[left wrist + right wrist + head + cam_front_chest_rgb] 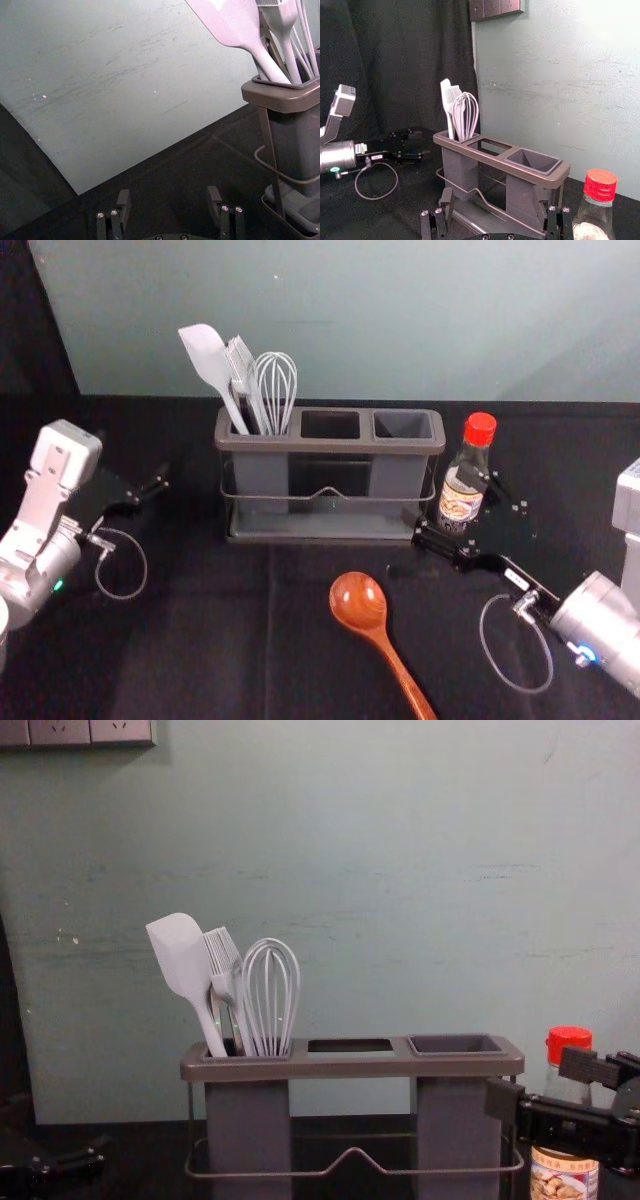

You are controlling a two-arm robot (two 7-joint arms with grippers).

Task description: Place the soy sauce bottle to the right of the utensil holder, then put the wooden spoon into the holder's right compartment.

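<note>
Soy sauce bottle (461, 502) is standing upright, red cap on top, close to the utensil holder (330, 444) at its 3 o'clock as the head view has it. Right gripper (445, 502) is right there with it: the forearm comes in from 4 o'clock, well up over the table, and the wrist angles it towards 10 o'clock. Fingers are spread wide and not clamped on anything. One finger reaches in by the holder's near corner, the other overlaps the bottle in the head and chest views. From the wrist cam the bottle sits just beside the pair, outside the gap. Can't tell if anything's touching.

Further out, the wooden spoon (359, 602) lies on the table at the holder's 6 o'clock, handle pointing to 5. The spatula (207, 358), brush (243, 370) and whisk (276, 382) lean in the holder's left compartment.

Left gripper (140, 472) is parked out at 9 o'clock, well apart from the holder, fingers apart too, its arm coming in from 8.
</note>
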